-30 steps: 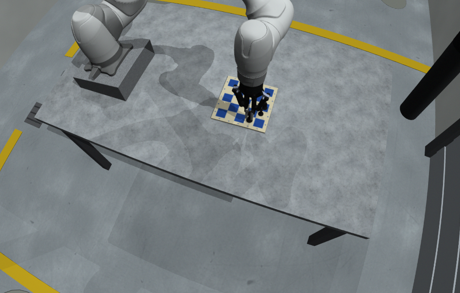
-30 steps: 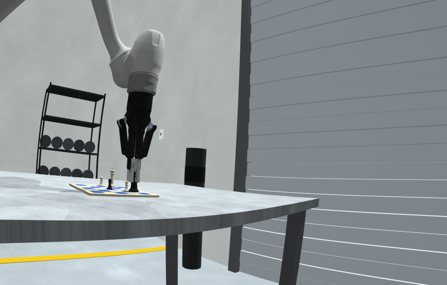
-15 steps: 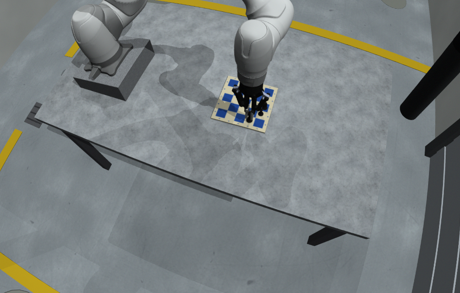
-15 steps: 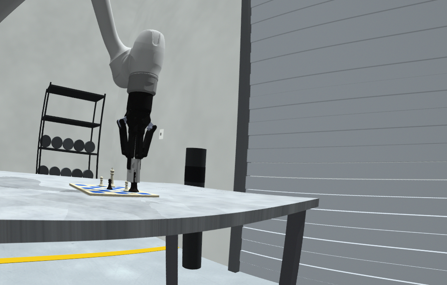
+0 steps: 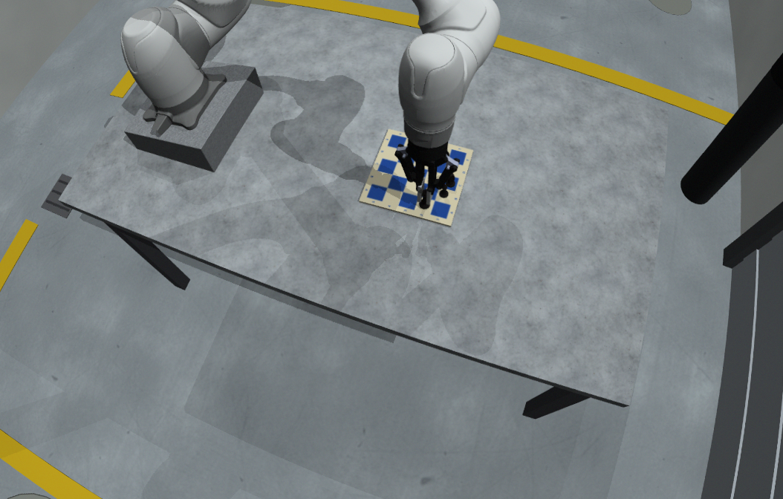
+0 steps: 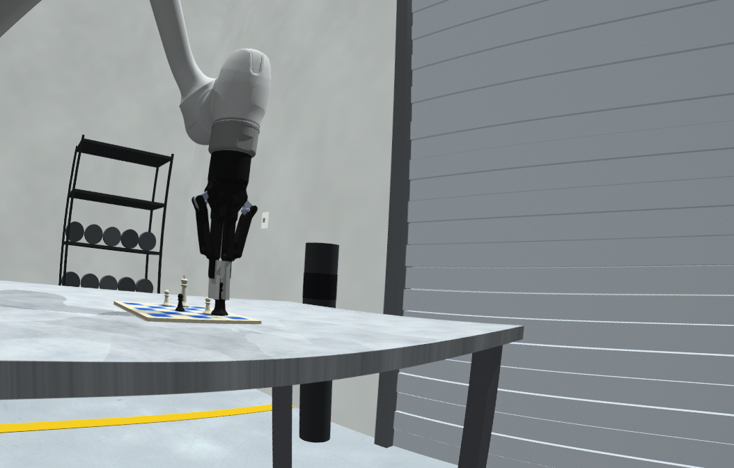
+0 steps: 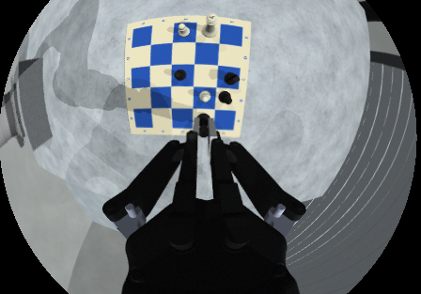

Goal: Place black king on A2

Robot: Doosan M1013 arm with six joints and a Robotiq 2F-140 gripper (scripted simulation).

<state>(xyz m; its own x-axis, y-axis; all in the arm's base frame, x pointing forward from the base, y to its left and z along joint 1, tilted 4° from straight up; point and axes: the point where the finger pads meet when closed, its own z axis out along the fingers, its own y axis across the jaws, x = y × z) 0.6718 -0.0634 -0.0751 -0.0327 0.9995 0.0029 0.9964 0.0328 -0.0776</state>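
While clamped on the black king (image 6: 219, 302), gripper (image 6: 220, 278) hangs plumb above the board (image 6: 131, 306), piece upright directly beneath the fingers, base at or just off a near-row square (edge letters unreadable), toward the worktop's near edge.

A white pawn (image 7: 205, 95) and two black pieces (image 7: 227, 95) crowd just beyond the tool (image 7: 203, 128), while the board's (image 7: 139, 117) left near squares lie open.

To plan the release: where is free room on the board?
Free: the two board columns left of the black pawn, in the wrist view. Crowded: beyond the gripper holding the black king, where a white pawn and two black pieces cluster.
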